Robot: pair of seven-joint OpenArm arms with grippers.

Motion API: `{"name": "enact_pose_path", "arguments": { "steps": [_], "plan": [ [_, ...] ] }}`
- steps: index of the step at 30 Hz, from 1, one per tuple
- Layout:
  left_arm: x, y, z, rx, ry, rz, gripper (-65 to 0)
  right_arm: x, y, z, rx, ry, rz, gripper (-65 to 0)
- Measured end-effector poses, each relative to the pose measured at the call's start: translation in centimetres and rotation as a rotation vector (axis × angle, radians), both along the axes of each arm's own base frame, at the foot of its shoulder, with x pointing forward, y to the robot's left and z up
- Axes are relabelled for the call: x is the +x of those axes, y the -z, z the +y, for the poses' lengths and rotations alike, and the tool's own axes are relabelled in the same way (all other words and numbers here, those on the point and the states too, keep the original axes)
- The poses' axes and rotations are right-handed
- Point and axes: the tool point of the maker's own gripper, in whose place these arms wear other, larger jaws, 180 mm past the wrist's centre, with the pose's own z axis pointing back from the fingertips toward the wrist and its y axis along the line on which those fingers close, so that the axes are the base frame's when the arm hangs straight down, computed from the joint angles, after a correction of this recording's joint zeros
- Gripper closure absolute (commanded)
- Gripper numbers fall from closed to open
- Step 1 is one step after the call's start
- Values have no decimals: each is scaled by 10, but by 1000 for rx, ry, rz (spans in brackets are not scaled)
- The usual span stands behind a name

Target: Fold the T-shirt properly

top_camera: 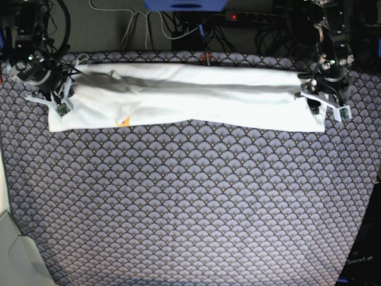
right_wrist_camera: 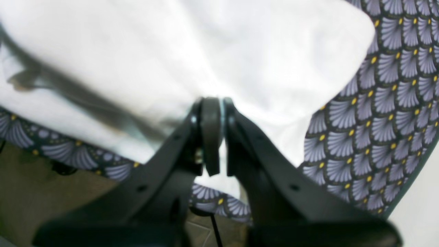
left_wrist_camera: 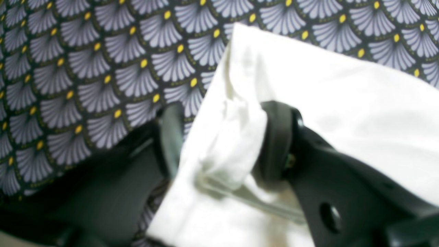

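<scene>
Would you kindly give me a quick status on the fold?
Right gripper shut on T-shirt. Left gripper part open, bunched hem between. Shirt a long band across the patterned cloth. Nothing in the way.

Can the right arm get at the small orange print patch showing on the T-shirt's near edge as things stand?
Probably not right away: the right gripper is shut on the T-shirt at its end. The orange patch lies uncovered nearby, so letting go should free the way.

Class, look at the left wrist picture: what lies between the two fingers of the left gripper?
A bunched fold of the white T-shirt sits between the fingers of the left gripper, seen only in the left wrist view.
</scene>
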Motion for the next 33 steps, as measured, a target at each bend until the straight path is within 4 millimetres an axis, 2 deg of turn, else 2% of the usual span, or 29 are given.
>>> {"name": "enact_pose_path", "arguments": {
  "steps": [9,16,23,26,30,31,33],
  "plan": [
    [-2,1,1,-2,-6,2,-337,0,0,0,0,0,-1,0],
    [-6,13,7,-17,-22,-18,-334,1,-1,0,0,0,-3,0],
    [-5,13,6,-19,-24,-24,-329,1,-1,0,0,0,-3,0],
    [-5,14,5,-24,-18,-24,-238,1,-1,0,0,-1,-4,0],
    [-3,14,-1,-35,5,-29,-30,1,-1,0,0,0,-3,0],
    [-3,14,-2,-37,5,-30,0,1,-1,0,0,0,-3,0],
    [-3,14,-2,-37,6,-30,-11,1,-1,0,0,-1,-4,0]
  ]
}}
